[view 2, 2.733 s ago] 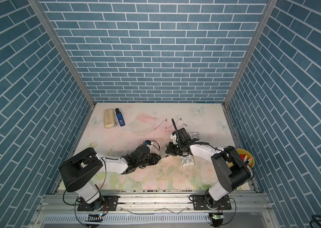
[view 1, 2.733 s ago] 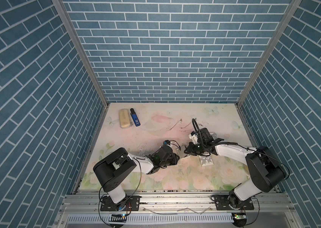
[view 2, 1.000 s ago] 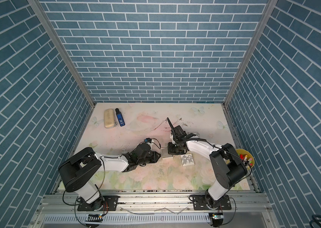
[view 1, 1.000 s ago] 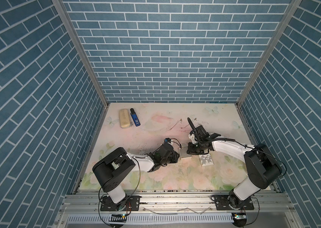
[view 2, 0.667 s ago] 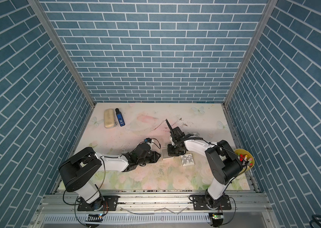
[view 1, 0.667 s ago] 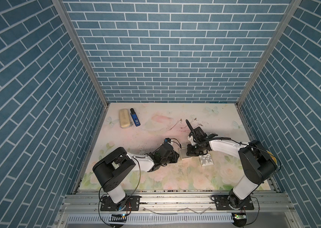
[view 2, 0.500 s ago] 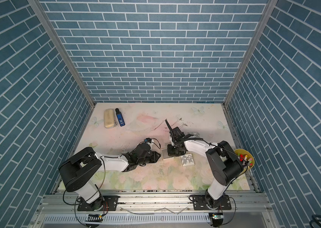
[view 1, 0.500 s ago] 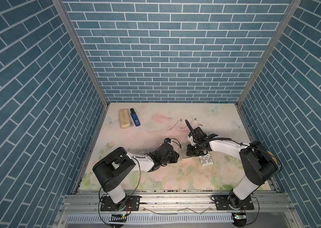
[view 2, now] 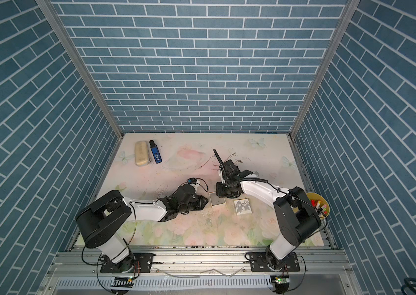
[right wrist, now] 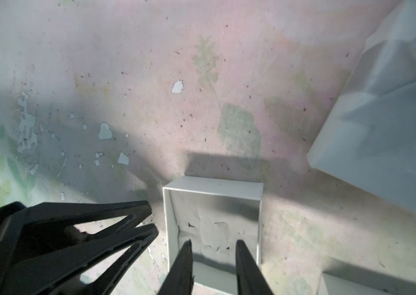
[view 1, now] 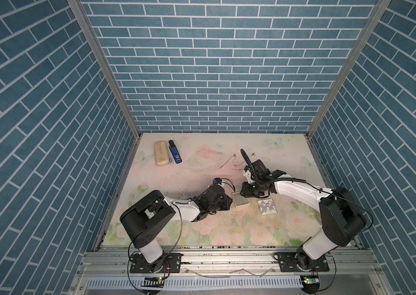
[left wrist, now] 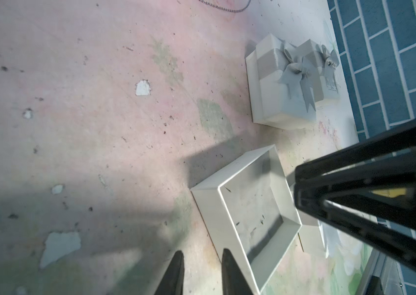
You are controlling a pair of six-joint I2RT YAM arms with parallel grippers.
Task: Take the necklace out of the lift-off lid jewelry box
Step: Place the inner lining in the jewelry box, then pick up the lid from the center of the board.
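White cardboard jewelry box [view 1: 241, 201] is sitting open just below mid-frame in both top views, its grey pad showing. The right pincer [right wrist: 212, 241] is hovering over it, jaws apart and empty. The left pincer [left wrist: 201, 251], narrowly parted, is pointing at its side. A thin necklace [view 1: 227, 161] is lying on the worktop [view 1: 201, 229] higher up, near frame centre.

The right gripper [right wrist: 213, 242] has opened its two fingers, which were nearly shut a second ago. It has also shifted a little, so the open box [view 1: 240, 201] that it hid before now shows in both top views. The left gripper [left wrist: 203, 252] has hardly moved, staying close beside the box.
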